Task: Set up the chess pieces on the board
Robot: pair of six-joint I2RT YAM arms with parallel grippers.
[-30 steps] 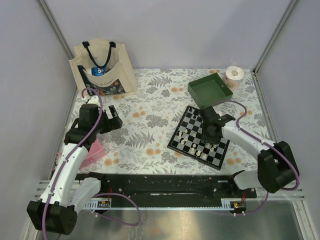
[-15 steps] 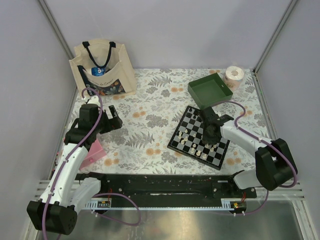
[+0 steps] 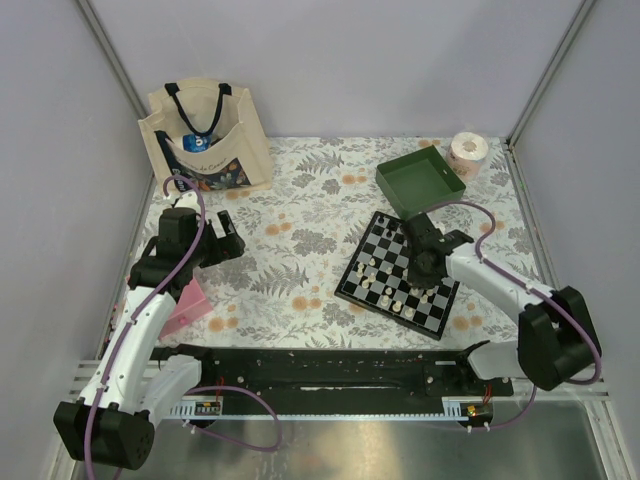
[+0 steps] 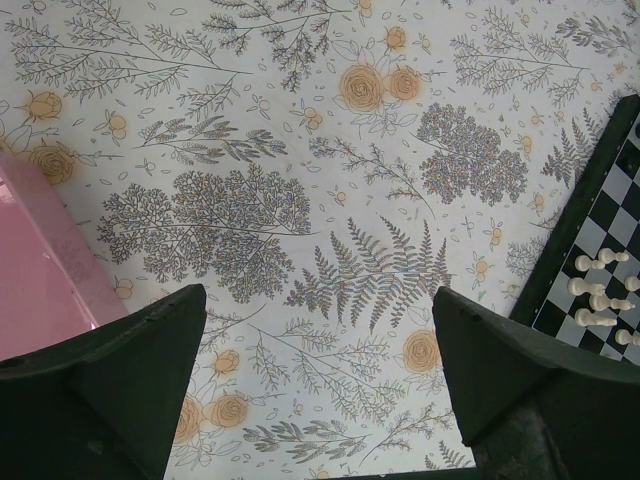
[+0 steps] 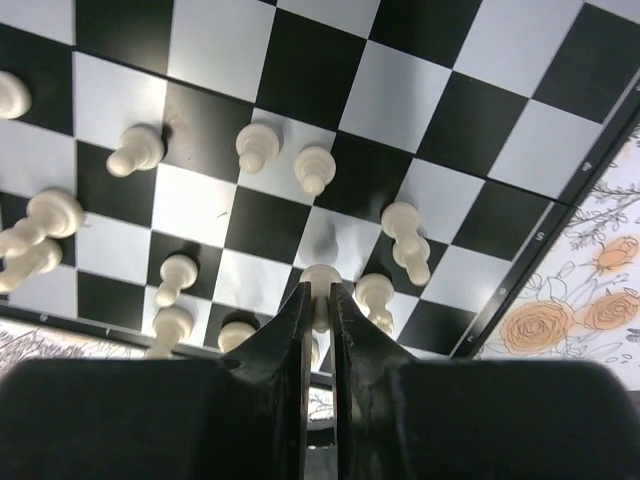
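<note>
The black-and-white checkered board (image 3: 378,237) lies right of the table's centre, with several cream-white chess pieces (image 3: 385,295) on its near squares. My right gripper (image 3: 421,263) hangs over the board's near right part, shut on a cream-white pawn (image 5: 321,283) held just above the squares among other white pieces (image 5: 258,147). My left gripper (image 3: 228,243) is open and empty above the floral cloth at the left. The board's edge with a few white pieces (image 4: 598,290) shows at the right of the left wrist view. Black pieces are visible on the board's far squares.
A green square tray (image 3: 420,182) stands behind the board, with a roll of paper (image 3: 468,151) to its right. A tote bag (image 3: 205,137) stands at the back left. A pink object (image 3: 186,305) lies under the left arm, also in the left wrist view (image 4: 40,270).
My right gripper has shifted slightly over the board's near right squares. The left arm has not moved.
</note>
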